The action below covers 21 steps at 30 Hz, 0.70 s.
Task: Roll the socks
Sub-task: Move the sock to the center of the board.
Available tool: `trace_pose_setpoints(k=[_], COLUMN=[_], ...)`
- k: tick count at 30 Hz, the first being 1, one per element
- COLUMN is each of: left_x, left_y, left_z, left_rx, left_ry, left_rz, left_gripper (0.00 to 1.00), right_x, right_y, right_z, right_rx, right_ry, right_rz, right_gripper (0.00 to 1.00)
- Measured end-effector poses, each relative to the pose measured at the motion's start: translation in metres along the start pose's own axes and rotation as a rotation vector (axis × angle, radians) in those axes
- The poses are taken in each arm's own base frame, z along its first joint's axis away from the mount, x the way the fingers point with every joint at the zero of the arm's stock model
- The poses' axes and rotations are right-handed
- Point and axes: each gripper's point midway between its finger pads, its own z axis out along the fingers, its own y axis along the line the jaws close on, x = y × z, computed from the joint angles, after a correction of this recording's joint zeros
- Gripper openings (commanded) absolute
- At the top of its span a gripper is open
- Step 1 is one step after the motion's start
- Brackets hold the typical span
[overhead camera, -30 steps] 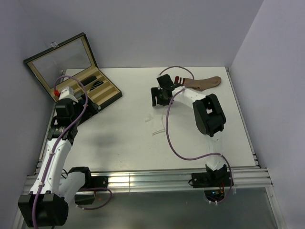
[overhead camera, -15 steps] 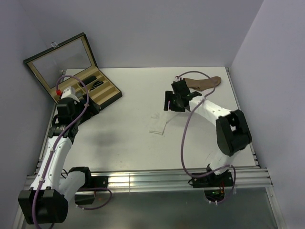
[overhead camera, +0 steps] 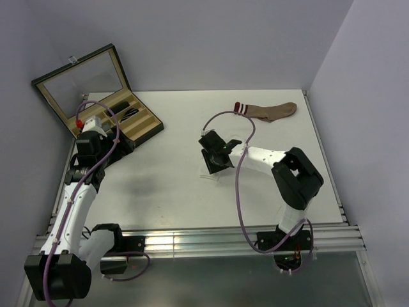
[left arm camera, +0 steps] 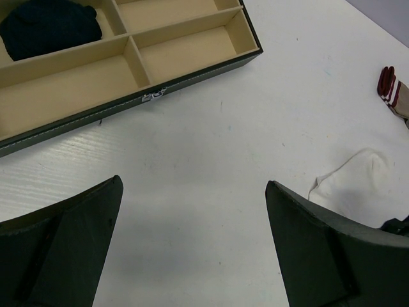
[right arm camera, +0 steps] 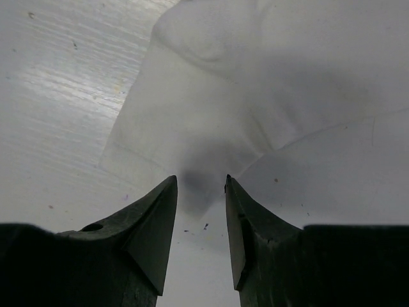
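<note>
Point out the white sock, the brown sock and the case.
white sock (right arm camera: 255,96), right wrist view, middle of fabric.
brown sock (overhead camera: 271,111), top view, foot section.
case (left arm camera: 192,54), left wrist view, empty compartment floor.

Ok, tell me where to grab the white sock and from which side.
Pinch the white sock at its near corner, the one pointing between the fingers of the right pincer, and come straight down from above. It lies flat and limp on the table, so probably only a thin edge offers a bite.
</note>
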Motion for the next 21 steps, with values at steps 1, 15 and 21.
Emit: trace_pose_setpoints(k=[1,15,21], left_x=[0.0,0.0,0.002], left_y=[0.0,0.0,0.001], left_z=[0.0,0.0,0.002], left_rx=[0.0,0.001,-0.004], left_ry=[0.0,0.001,0.01], left_rz=[0.0,0.0,-0.001], left_gripper=[0.99,0.99,0.99], right_x=[0.002,-0.026,-0.033], right_y=[-0.001,0.022,0.023], right_z=[0.003,0.038,0.027], right_rx=[0.007,-0.011,-0.027], right_ry=[0.009,0.018,-0.02], right_rz=[-0.008,-0.027,-0.057], right_gripper=[0.43,0.44,0.46])
